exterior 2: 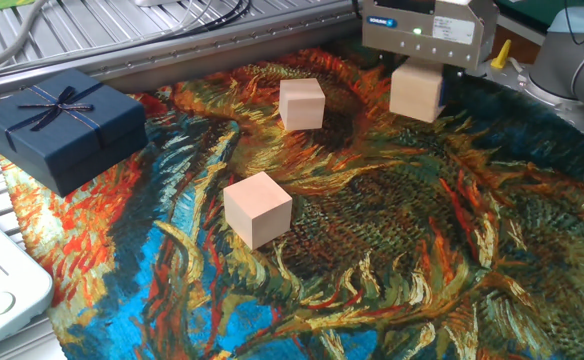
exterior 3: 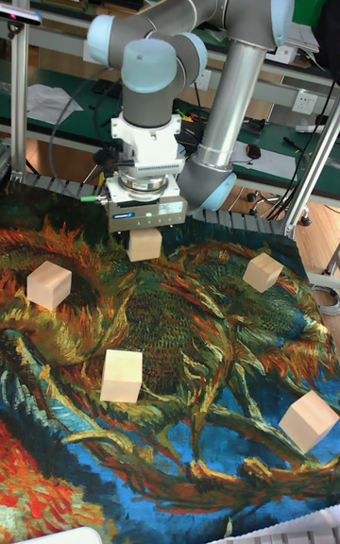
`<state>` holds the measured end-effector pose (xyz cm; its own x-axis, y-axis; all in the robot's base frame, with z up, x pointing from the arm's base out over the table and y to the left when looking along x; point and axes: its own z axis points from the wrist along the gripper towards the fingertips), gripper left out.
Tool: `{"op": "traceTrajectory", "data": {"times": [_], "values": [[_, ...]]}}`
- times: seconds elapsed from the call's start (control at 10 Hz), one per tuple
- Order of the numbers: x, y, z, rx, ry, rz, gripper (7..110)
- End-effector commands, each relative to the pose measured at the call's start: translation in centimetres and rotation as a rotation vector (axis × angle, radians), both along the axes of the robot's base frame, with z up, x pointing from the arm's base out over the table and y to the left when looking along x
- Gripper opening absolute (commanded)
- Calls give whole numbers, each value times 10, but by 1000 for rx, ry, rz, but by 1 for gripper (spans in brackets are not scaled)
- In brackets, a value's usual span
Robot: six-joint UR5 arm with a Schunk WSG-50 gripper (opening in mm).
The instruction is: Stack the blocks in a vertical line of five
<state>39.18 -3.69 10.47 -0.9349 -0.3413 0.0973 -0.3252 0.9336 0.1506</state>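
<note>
Held block [exterior 2: 416, 92] clamped in tool [exterior 2: 418, 70], lifted off painted cloth [exterior 2: 392, 230] at counter's far side. Four other blocks apart on cloth: far one [exterior 2: 301, 103], middle one [exterior 2: 257, 208], two more [exterior 3: 262, 271] [exterior 3: 308, 420]. Blue gift box [exterior 2: 62, 124] left.

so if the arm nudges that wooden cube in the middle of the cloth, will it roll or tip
Probably neither. The cube sits flat on one face with sharp square edges, so it should slide, not roll. It looks rigid and light for its size, being plain wood. The patterned cloth under it may drag or bunch, which could turn the cube slightly.
</note>
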Motion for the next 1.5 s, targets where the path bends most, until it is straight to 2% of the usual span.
{"op": "traceTrajectory", "data": {"times": [0.0,0.1,0.3,0.4,0.6,0.8,0.9,1.0,1.2,1.4], "values": [[36,-55,15,29,4,183,7],[38,-82,21,-15,0,234,7],[37,-117,29,-109,-18,262,7],[43,-130,25,-124,-38,283,7],[58,-136,9,-111,-68,327,7],[70,-134,2,-120,-122,391,7],[81,-136,1,-107,-170,452,7],[83,-133,-1,-74,-193,496,7],[85,-149,-9,-89,-199,518,7],[79,-160,-19,-82,-173,520,7]]}}
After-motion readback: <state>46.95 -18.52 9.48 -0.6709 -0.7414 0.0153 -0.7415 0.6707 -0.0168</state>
